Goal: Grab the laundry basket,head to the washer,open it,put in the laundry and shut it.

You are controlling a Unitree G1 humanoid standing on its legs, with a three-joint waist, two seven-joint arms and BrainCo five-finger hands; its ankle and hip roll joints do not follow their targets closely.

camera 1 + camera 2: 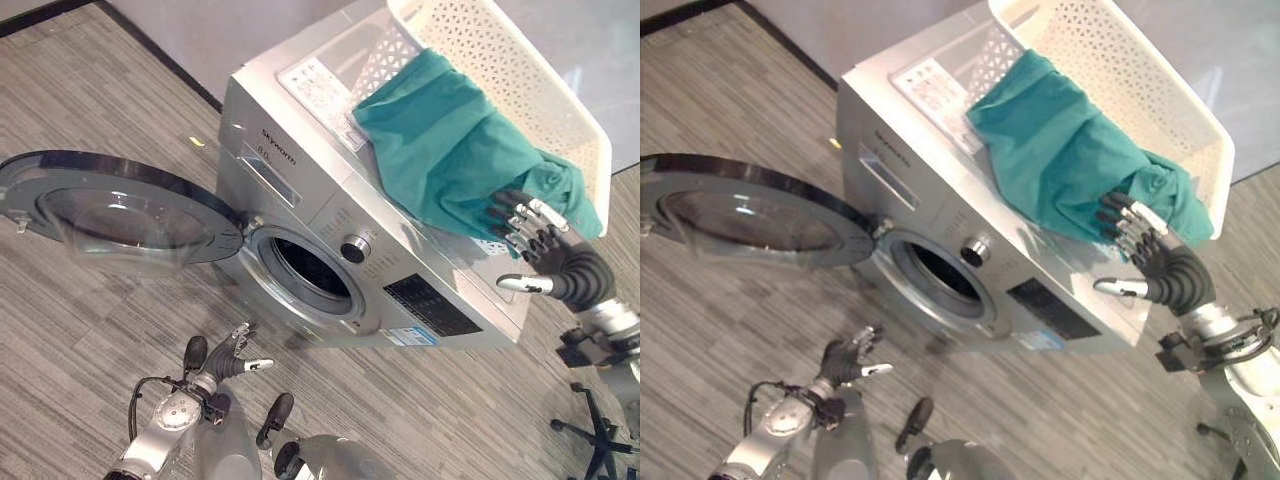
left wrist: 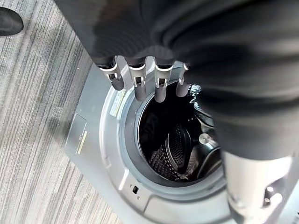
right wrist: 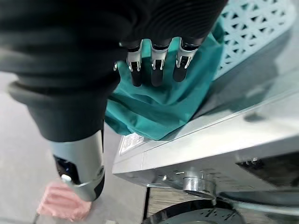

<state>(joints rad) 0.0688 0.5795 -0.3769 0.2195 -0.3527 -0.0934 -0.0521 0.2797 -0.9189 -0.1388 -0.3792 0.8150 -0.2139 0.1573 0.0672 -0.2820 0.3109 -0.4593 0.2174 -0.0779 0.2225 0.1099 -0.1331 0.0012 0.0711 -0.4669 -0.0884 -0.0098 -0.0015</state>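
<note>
Step in hand: loading the laundry. The silver front-load washer (image 1: 330,230) has its round glass door (image 1: 110,210) swung open, drum empty; the teal cloth (image 1: 450,150) spills from the white perforated plastic basket (image 1: 520,70) lying on top of the washer. Right robot hand (image 1: 545,250) reaches at the cloth edge, fingers straight and spread, w/ no grip yet. Next: close on the cloth, carry it down to the drum. Left robot hand (image 1: 232,355) hangs relaxed near the opening, holding nothing.
</note>
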